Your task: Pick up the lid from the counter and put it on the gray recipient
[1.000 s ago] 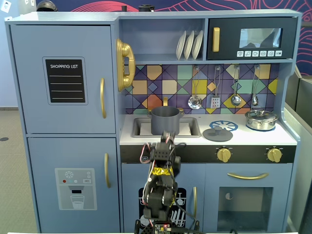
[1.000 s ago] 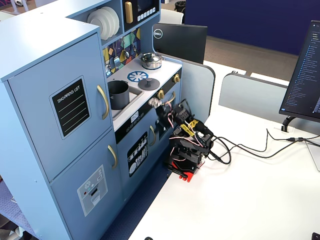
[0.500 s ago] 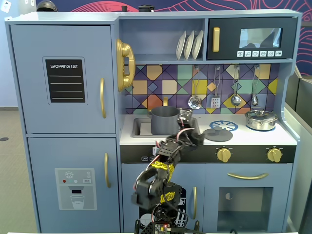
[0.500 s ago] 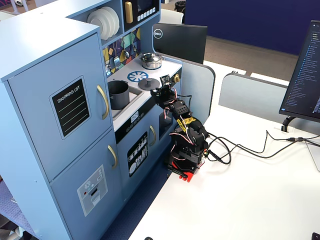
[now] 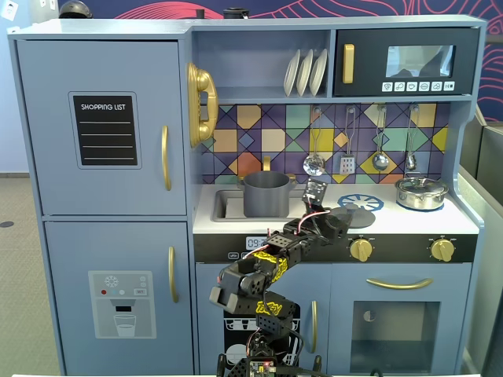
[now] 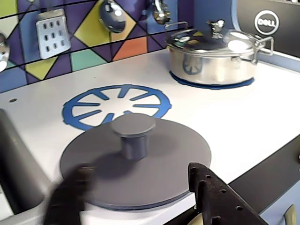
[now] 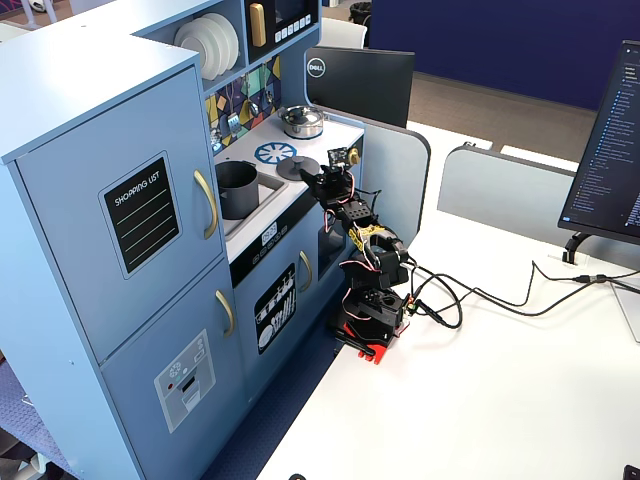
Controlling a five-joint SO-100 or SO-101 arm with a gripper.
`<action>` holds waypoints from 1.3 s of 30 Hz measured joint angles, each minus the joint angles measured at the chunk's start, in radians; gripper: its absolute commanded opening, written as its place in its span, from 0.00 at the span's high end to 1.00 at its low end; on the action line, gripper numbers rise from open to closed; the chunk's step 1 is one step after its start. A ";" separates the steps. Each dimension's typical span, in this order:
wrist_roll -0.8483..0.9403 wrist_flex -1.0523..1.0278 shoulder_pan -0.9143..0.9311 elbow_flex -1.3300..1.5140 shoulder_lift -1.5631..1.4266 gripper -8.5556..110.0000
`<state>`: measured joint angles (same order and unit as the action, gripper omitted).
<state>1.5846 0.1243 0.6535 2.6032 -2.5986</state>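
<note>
The dark-gray lid (image 6: 164, 154) lies flat on the white counter, knob (image 6: 133, 129) up, just in front of the blue burner print (image 6: 117, 105). It also shows in both fixed views (image 5: 351, 216) (image 7: 300, 167). My gripper (image 6: 138, 176) is open at the lid's front edge. One finger (image 6: 211, 192) is at the right and a blurred finger (image 6: 75, 187) is over the lid's left rim; neither holds the lid. The gray recipient (image 5: 266, 194) stands uncovered in the sink, left of the lid, and also shows in a fixed view (image 7: 236, 188).
A shiny silver pot (image 6: 213, 58) with its own lid stands on the far right burner. Utensils (image 5: 314, 163) hang on the tiled back wall. The counter's front edge with the gold knobs (image 5: 361, 250) lies under the gripper. A monitor (image 7: 360, 85) stands beside the kitchen.
</note>
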 measured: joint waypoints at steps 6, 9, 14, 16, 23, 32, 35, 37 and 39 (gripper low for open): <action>-0.003 0.043 0.000 -0.043 0.129 0.66; -0.003 0.061 0.000 -0.098 0.207 0.66; -0.003 0.098 0.000 -0.178 0.324 0.67; -0.003 0.107 0.000 -0.204 0.359 0.67; -0.003 0.115 0.000 -0.268 0.449 0.69; -0.002 0.118 0.000 -0.328 0.545 0.69; -0.002 0.127 0.000 -0.353 0.572 0.69; -0.002 0.135 0.000 -0.365 0.588 0.69; 0.000 0.140 0.000 -0.380 0.604 0.70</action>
<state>1.5846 0.2638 0.6535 2.2227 -1.9942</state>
